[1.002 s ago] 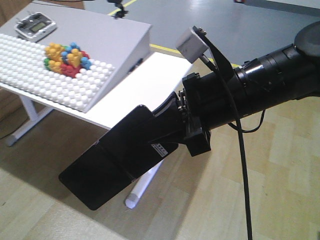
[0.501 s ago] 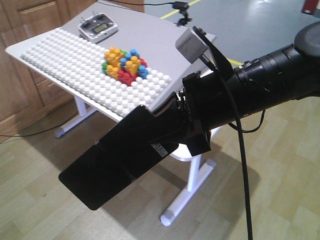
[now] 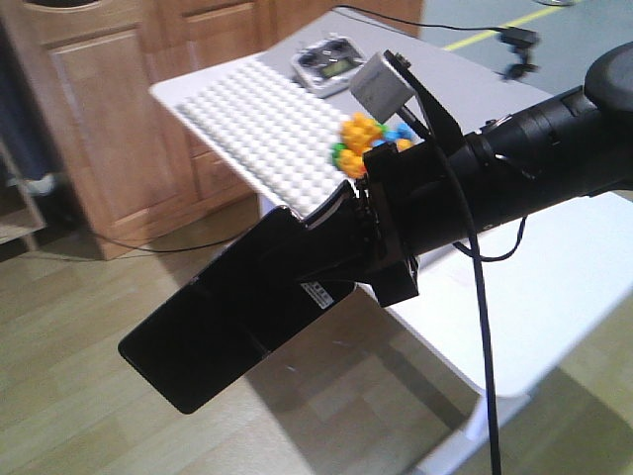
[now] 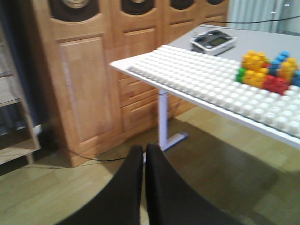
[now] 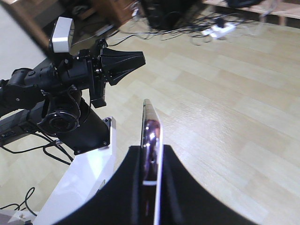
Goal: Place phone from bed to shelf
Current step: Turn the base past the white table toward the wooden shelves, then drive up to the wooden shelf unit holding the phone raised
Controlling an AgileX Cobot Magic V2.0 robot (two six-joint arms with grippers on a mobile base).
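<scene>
The right claw (image 5: pixel 151 174) grips one end of the phone (image 3: pixel 226 319). The phone is up in the air over the wood floor (image 3: pixel 89 297). Its long side points down and left, away from the arm. The bench (image 3: pixel 554 297) is close behind it, with open floor below. The left claw (image 4: pixel 143 157) is closed on nothing.

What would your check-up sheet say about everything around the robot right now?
Surface: white table with a knobbly white board on it.
Job's things: phone held in the air; bed nothing seen; shelf perhaps the pale boards, unsure.
Clutter: coloured building blocks, grey remote controller.
Claws: right claw shut on phone; left claw shut, empty.
Cables: black cable along arm; tangled cables on floor.
Surroundings: wooden cabinet, wood floor.
</scene>
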